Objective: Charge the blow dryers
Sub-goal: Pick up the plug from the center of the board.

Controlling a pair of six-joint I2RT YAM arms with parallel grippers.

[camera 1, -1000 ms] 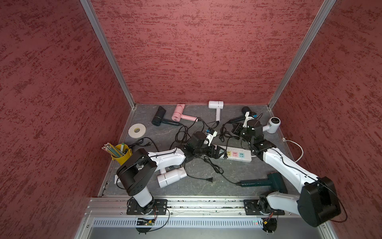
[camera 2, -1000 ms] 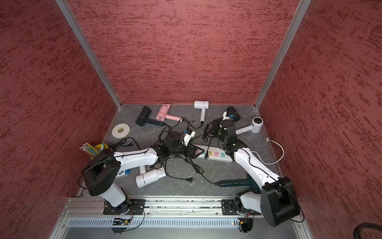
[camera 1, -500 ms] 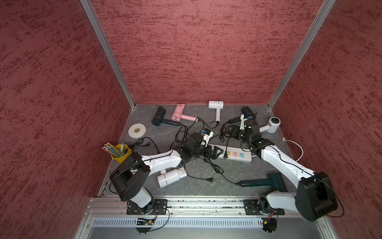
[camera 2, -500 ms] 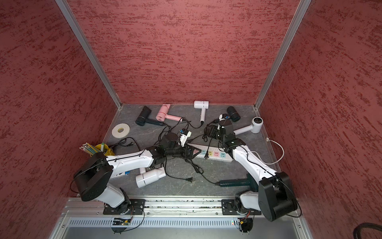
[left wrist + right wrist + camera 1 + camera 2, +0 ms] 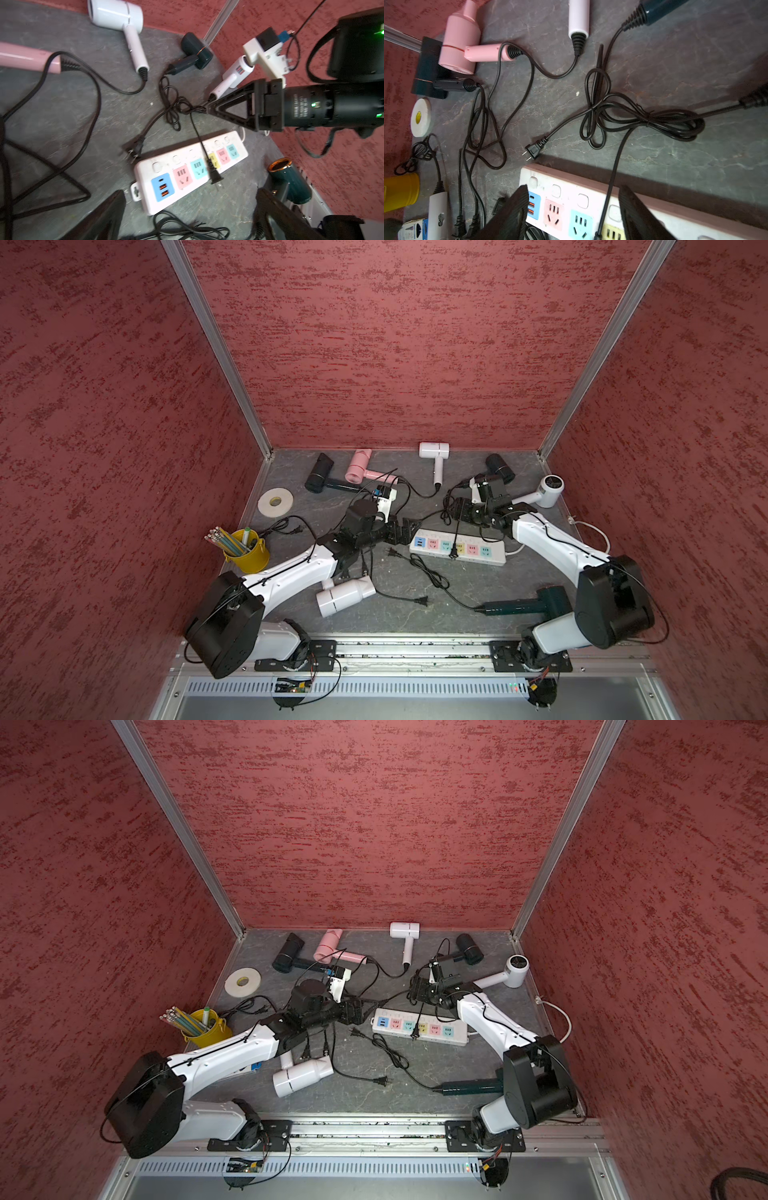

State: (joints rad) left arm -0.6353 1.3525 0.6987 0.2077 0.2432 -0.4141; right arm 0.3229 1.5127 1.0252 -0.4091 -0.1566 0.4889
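**Loose plug beneath our right pincer, unseated.**

Our right pincer (image 5: 573, 188) hangs wide-jawed and empty over the long white plastic power strip (image 5: 496, 558). The black two-prong plug (image 5: 215, 176) of the rear-right white T-shaped plastic blow dryer (image 5: 548, 489) seems to lie flat across the yellow socket (image 5: 612, 233), crosswise to the strip. Our left pincer (image 5: 190, 192), also wide, sits farther off, beside the strip's end. Loose black cords (image 5: 428, 578) crowd the grey stone-look tabletop (image 5: 519, 585); red walls (image 5: 395, 344) stand close.

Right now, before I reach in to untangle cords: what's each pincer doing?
Left pincer: open, holding nothing.
Right pincer: open; a black cord runs through the gap, unclamped.
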